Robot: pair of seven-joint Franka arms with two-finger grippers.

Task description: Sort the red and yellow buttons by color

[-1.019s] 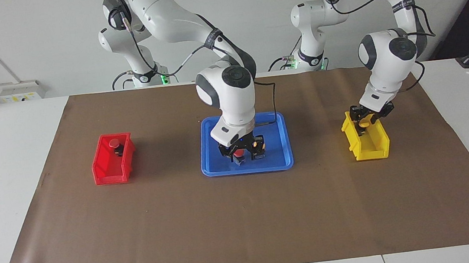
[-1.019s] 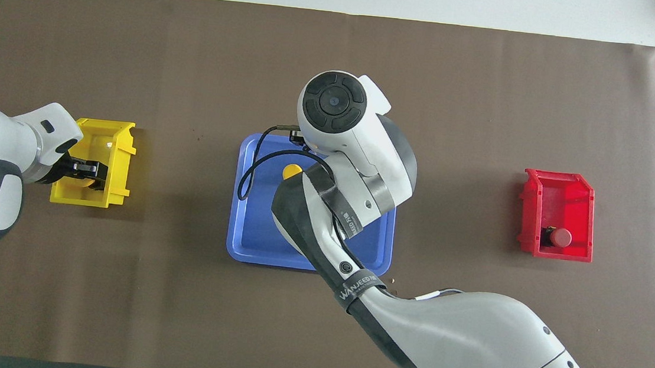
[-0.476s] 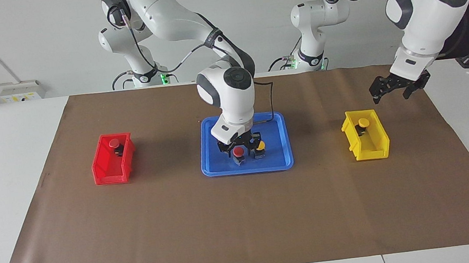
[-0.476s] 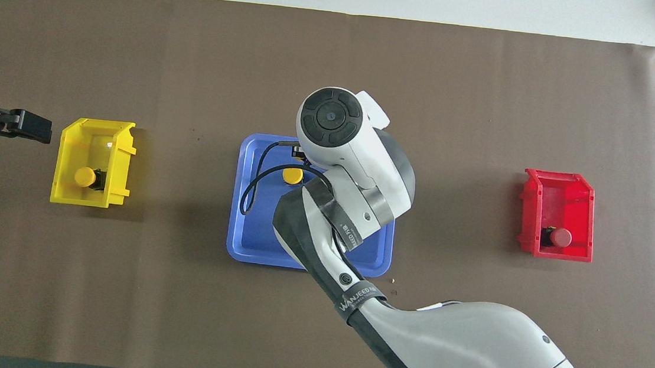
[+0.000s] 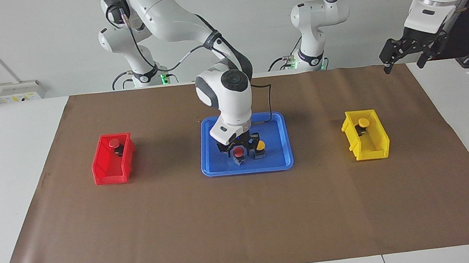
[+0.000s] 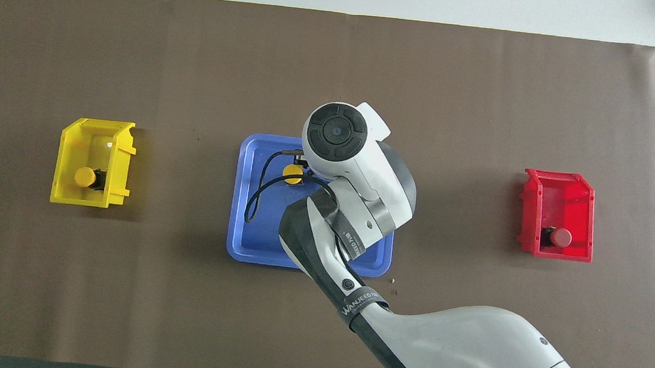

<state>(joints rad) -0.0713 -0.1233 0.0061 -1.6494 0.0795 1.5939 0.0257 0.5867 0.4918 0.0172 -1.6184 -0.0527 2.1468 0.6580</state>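
A red button (image 5: 239, 151) and a yellow button (image 5: 260, 145) stand side by side in the blue tray (image 5: 216, 168). My right gripper (image 5: 238, 145) is open just above the red button, its fingers to either side of the cap. In the overhead view the right arm hides that red button; the tray's yellow button (image 6: 293, 173) shows. A second red button (image 5: 113, 143) lies in the red bin (image 5: 110, 170). A second yellow button (image 5: 363, 122) lies in the yellow bin (image 5: 369, 148). My left gripper (image 5: 403, 57) is open and empty, high over the mat's edge at its own end.
A brown mat (image 5: 244, 222) covers the table. The red bin (image 6: 561, 192) is toward the right arm's end, the yellow bin (image 6: 94, 140) toward the left arm's end, the blue tray (image 6: 251, 242) between them. A black cable (image 5: 272, 101) hangs over the tray.
My left gripper let go of the yellow button in the yellow bin and rose up and away. My right gripper came down slightly toward the red button, which stays in the tray.
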